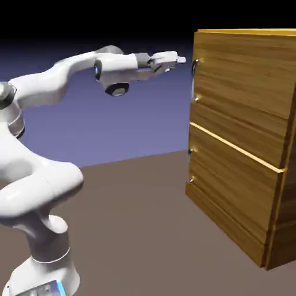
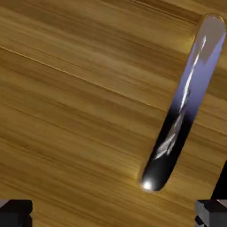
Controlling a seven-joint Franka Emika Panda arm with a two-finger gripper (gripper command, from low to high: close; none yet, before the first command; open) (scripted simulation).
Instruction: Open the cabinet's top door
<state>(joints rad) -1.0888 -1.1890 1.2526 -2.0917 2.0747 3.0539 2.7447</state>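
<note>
Just short of the cabinet's top door [image 1: 243, 87], hung with fingers [image 1: 181, 59] wide apart, holding nothing. In the exterior view, faced the upright bar handle [image 1: 193, 81] just beyond, rightward and slightly lower; in the hand view, met it slanting, right of centre.

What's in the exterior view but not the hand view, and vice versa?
Exterior view only: the white arm, the lower door and the floor.
Hand view only: the handle's mirror-like face up close, with reflections along it.
Both: the top door's wood grain, its bar handle and the gripper's fingertips, spread apart with nothing between them.
</note>
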